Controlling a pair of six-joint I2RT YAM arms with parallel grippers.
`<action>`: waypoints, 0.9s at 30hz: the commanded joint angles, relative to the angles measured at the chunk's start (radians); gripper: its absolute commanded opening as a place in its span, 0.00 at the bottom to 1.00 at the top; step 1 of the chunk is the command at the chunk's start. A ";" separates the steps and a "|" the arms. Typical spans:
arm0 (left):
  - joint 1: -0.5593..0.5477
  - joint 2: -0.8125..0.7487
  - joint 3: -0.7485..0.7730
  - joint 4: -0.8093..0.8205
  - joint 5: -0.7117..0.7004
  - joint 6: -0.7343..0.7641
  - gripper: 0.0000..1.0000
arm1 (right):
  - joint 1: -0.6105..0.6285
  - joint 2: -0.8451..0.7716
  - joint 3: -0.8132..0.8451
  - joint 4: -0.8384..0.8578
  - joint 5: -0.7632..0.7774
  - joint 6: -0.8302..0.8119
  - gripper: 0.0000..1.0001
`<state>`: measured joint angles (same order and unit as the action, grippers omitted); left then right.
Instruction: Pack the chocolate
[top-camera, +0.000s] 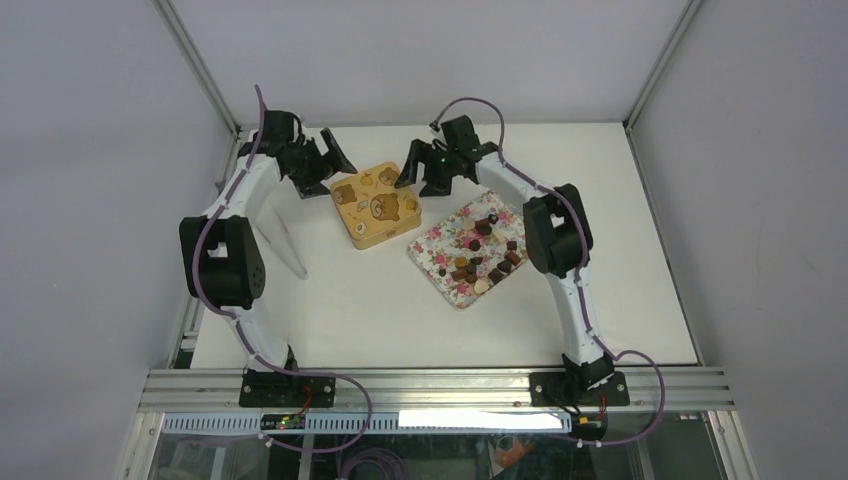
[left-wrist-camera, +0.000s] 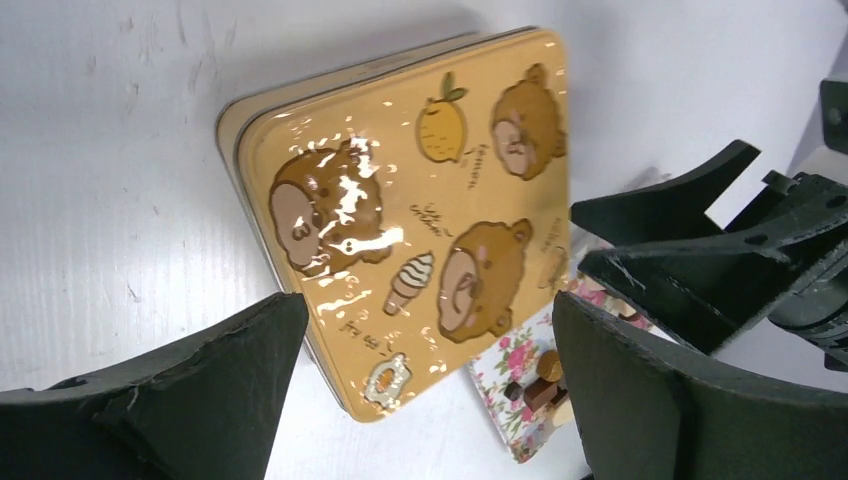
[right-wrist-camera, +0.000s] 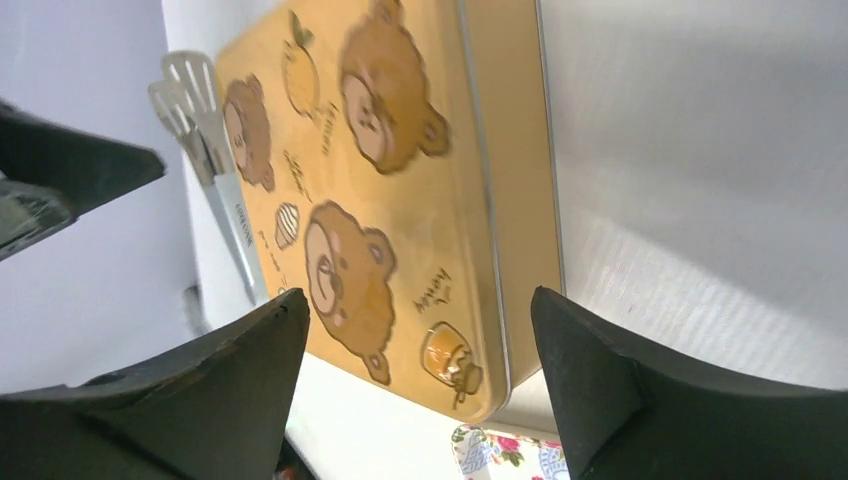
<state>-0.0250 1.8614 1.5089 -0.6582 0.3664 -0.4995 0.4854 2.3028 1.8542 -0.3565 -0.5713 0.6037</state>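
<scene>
Both empty and wide open, the left gripper (top-camera: 334, 172) and right gripper (top-camera: 418, 180) flank one bear tin (top-camera: 375, 206); chocolate (top-camera: 484, 256) crowds one floral tray (top-camera: 434, 246).

The white surface (top-camera: 380, 310) in front of me is carrying three things. A yellow tin (top-camera: 375, 205) printed with bears is lying flat toward the far side, its lid on. A pink-flowered tray (top-camera: 432, 243) is sitting at an angle just beside it on my right; I cannot tell whether they are touching. Metal tongs (top-camera: 290, 255) are lying on my left, apart from the tin.
</scene>
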 joint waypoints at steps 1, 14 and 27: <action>-0.004 -0.107 0.073 -0.007 -0.029 0.027 0.99 | 0.035 -0.086 0.200 -0.212 0.284 -0.146 0.82; -0.009 0.041 0.108 0.072 0.033 -0.063 0.98 | 0.090 0.296 0.691 -0.338 0.290 -0.050 0.01; -0.016 0.026 0.112 0.075 0.082 -0.046 0.98 | 0.088 0.060 0.413 -0.236 0.259 -0.107 0.00</action>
<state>-0.0338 2.0060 1.5929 -0.5819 0.4450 -0.5648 0.5732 2.5336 2.3363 -0.6010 -0.3450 0.5556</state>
